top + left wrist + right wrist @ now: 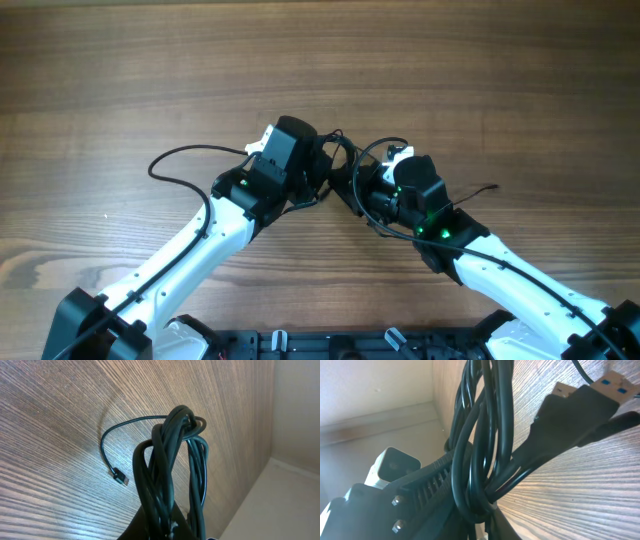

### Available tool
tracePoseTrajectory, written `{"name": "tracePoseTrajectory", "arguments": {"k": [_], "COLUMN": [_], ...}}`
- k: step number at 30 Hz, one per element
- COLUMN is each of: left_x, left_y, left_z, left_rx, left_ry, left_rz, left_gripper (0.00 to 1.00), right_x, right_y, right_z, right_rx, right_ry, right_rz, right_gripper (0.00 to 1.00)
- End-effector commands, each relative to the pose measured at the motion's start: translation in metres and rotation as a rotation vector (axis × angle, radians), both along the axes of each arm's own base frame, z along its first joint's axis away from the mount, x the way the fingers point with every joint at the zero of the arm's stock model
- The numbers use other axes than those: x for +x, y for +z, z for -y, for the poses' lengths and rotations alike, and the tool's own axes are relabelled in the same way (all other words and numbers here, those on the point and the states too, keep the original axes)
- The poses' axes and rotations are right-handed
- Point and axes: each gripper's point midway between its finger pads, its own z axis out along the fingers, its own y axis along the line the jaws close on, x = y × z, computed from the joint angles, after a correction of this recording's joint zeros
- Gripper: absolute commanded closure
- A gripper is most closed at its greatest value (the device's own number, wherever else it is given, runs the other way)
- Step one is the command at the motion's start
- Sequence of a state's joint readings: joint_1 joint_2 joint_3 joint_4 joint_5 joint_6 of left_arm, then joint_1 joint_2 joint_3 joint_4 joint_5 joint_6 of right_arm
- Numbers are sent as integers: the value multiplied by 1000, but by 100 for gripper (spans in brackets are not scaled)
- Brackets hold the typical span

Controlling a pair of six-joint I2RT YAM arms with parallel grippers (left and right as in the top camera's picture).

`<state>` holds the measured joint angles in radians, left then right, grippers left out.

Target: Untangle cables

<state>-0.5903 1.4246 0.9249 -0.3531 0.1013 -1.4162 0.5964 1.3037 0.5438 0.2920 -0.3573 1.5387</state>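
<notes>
- The thin black cables sit bunched mid-table between both tools, over the brown wooden table.
- The left tool pinches the bundle, strands running out along its axis. The right tool is just beside (its grip I cannot tell).
- Only the right wrist shows a blue-tongued USB plug. The left wrist shows a small black plug lying free.

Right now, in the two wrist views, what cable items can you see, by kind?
Cable tangle: 1
Small black plug: 1
USB plug with blue insert: 1
Other USB plug: 1
Total: 4
</notes>
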Motion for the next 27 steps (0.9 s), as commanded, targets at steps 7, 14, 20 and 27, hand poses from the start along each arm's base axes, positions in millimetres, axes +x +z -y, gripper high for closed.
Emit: {"name": "tracePoseTrajectory", "arguments": {"k": [7,14,20,27], "left_x": [-9,-14,-17,-37], "left_y": [10,5,2,9], "left_z": [9,6,5,29], "left_rx": [120,370,509,375], "left_ry": [-263,-644,-878,-1030], "left_rz": [140,346,472,534], "left_gripper": [96,96,96,96], "right_x": [7,-4,4,15], "right_y": [-4,40,46,21], "right_z": [4,11,35,57], "right_rx": [-195,-254,-284,-428], "right_ry": [109,291,231,149], "right_rz": [264,601,590,521], "right_gripper": [96,96,96,95]}}
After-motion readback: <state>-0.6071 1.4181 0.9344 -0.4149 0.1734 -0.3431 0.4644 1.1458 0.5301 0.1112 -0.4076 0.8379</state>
